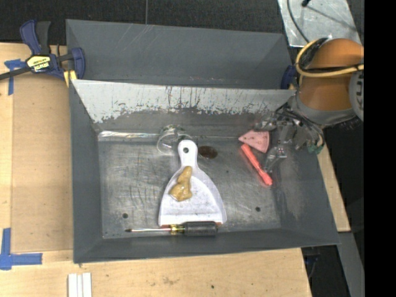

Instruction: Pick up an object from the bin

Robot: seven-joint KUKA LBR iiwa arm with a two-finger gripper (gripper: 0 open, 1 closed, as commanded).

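My gripper [276, 156] hangs at the bin's right side, its dark fingers pointing down beside the pink things. A pink triangular piece [257, 140] lies just left of the fingers. Below it a red-pink stick [255, 164] runs diagonally toward the fingertips, its lower end close to them. I see nothing between the fingers.
A white dustpan [189, 197] lies in the bin's middle with a tan lump [181, 184] on it. A screwdriver with a black handle [185, 229] lies along the front wall. A clear ring [167, 138] and a dark spot [208, 153] sit near the back.
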